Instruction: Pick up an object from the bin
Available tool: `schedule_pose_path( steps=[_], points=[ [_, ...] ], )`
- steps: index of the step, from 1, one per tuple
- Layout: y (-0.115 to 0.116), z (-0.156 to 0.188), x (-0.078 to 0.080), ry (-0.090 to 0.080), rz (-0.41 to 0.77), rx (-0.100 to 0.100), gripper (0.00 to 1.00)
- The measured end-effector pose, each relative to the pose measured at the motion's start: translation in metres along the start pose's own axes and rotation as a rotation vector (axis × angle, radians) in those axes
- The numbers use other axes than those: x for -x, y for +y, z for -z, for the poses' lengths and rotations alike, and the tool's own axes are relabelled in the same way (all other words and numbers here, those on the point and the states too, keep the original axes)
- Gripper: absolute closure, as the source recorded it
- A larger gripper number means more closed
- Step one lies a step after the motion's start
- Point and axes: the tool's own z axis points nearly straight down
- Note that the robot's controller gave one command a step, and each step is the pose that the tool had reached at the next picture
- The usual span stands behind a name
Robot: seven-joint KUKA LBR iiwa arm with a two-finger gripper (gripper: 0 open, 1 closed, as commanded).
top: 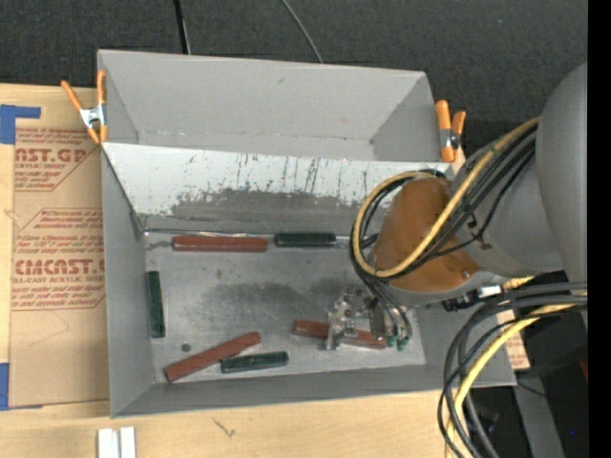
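My gripper (346,333) is down on the bin floor at the front right, under the orange wrist cover. Its fingers sit at a short red-brown stick (309,329) that lies flat there, its left end poking out toward the bin's middle. A green bit shows at the gripper's right side. Whether the fingers grip the stick is hidden by the gripper's body. To the left, a dark green stick (254,362) lies beside a longer red-brown stick (211,356) near the front wall.
Along the back of the floor lie a red-brown stick (220,244) and a dark green stick (305,240) end to end. Another dark green stick (155,303) lies along the left wall. The arm and its cables cover the bin's right side.
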Motion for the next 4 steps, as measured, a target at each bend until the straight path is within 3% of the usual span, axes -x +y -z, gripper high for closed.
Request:
schedule_pose_path(
  steps=[2,4],
  points=[
    [0.0,0.028,-0.004,0.019,0.0,0.0,1.0],
    [0.0,0.062,-0.003,0.019,0.0,0.0,1.0]
  ],
)
